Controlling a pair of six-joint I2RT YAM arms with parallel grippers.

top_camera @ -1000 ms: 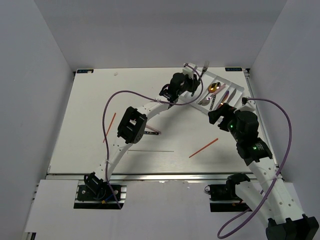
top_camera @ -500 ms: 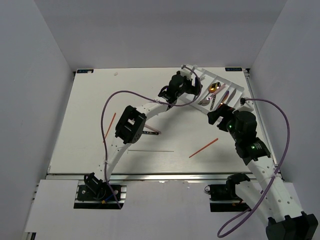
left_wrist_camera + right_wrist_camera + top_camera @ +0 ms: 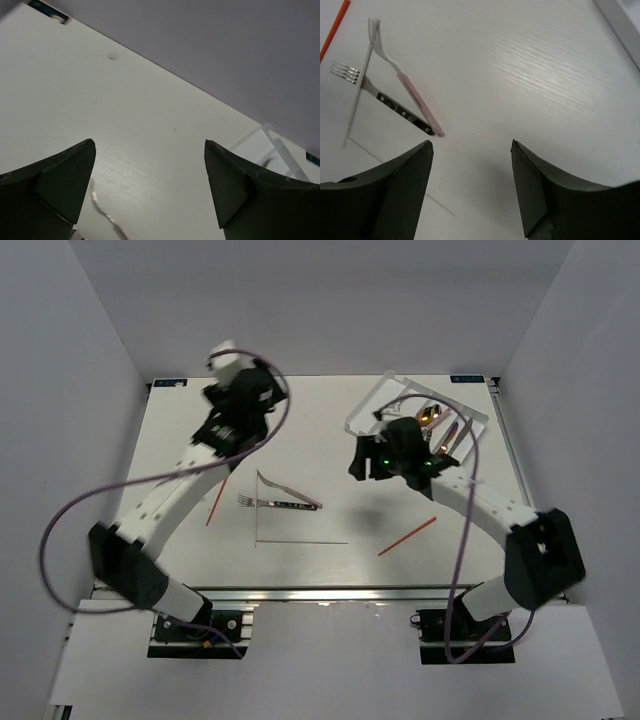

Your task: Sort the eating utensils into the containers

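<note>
**Both grippers empty, two forks waiting mid-table**

We see the left gripper (image 3: 150,145) raised near the far left corner of the pale wooden table (image 3: 330,570), its dark fingers spread wide with nothing between them. The right gripper (image 3: 471,145) hangs over the middle of the table with its jaws also apart and empty, just beside the white rectangular plastic tray (image 3: 372,398).

The tray sits at the far right and already holds a gold spoon (image 3: 428,417) and a few other pieces too small for us to name.

Loose on the table are:
- a silver fork with a black dotted handle (image 3: 402,114)
- a silver fork with a pink handle (image 3: 415,97)
- a thin pale chopstick (image 3: 359,87)
- a red chopstick to the left (image 3: 218,495)
- a second red chopstick to the right (image 3: 407,536)

The two forks meet at their handle ends, and the pale chopstick crosses the black-handled fork's neck. We cannot tell which piece lies on top.

We judge the forks to be light, stiff and smooth, so they are likely to skate or pivot under a careless pinch. We would close across the width of a handle near its middle, where it balances, and clear of the crossing points. The pink handle looks the freer of the two. The chopsticks are thinner and may roll, so they call for a square pinch at mid-length.
</note>
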